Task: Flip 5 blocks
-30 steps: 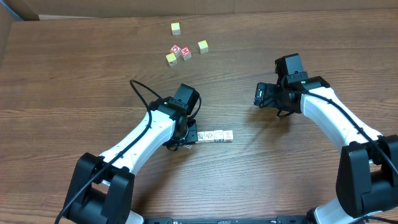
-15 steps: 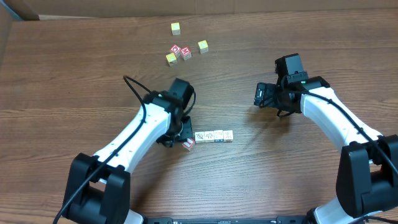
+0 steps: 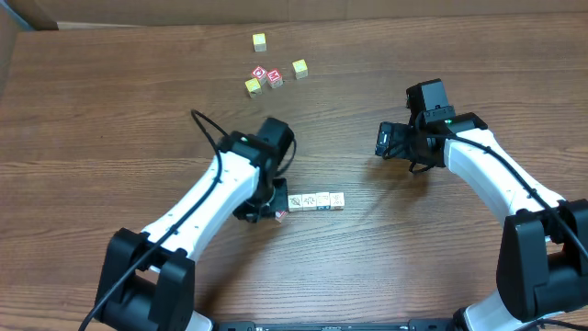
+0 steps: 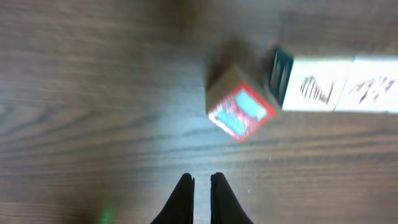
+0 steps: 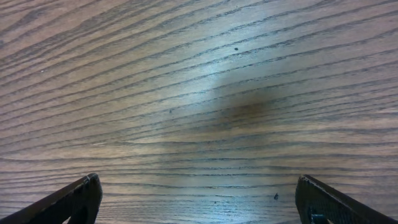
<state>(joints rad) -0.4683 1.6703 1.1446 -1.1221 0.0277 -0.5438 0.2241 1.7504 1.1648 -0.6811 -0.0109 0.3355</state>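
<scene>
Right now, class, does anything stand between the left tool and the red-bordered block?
Nothing visible does. In the left wrist view only bare table lies between the shut left tool and the red-bordered block. The pale blocks sit beside it, off that line.

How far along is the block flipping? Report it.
Done: cannot tell; printed faces don't show which blocks were turned. In hand: nothing; the left fingers are shut and empty, short of the red-bordered block, which lies skewed at the end of the row. The right fingers stand open over the wooden table. Left: squaring that block, perhaps more flips.
</scene>
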